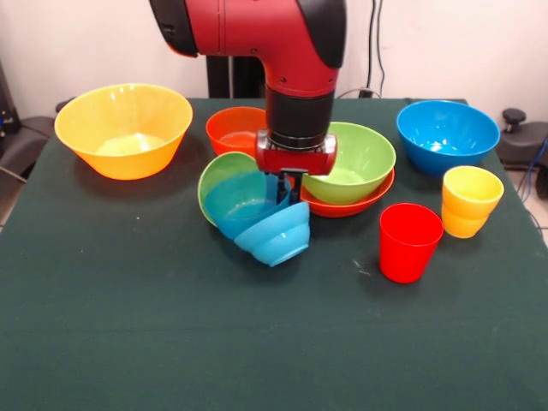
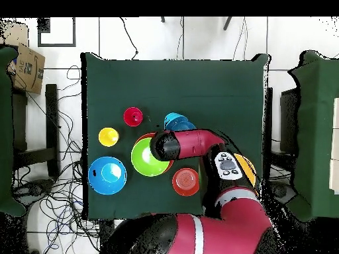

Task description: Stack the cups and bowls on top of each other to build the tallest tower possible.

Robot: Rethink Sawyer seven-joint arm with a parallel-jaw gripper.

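Only frontally, pincer [image 1: 288, 190] grasping tilted nested bowls [image 1: 257, 214] — overhead, arm [image 2: 189, 145] hides grip.

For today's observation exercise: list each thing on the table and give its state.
Gripper: gripping the tilted nest's rim.
Blue bowls: one nested in green bowl, one outside it, both tipped.
Large green bowl: upright, sitting in red-orange bowl.
Orange-yellow bowl: upright.
Small red-orange bowl: upright.
Blue bowl: upright.
Red cup, yellow cup: upright, unstacked.

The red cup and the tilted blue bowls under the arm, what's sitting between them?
Nothing: in the front view only bare green table cloth separates the red cup from the tilted blue bowls.
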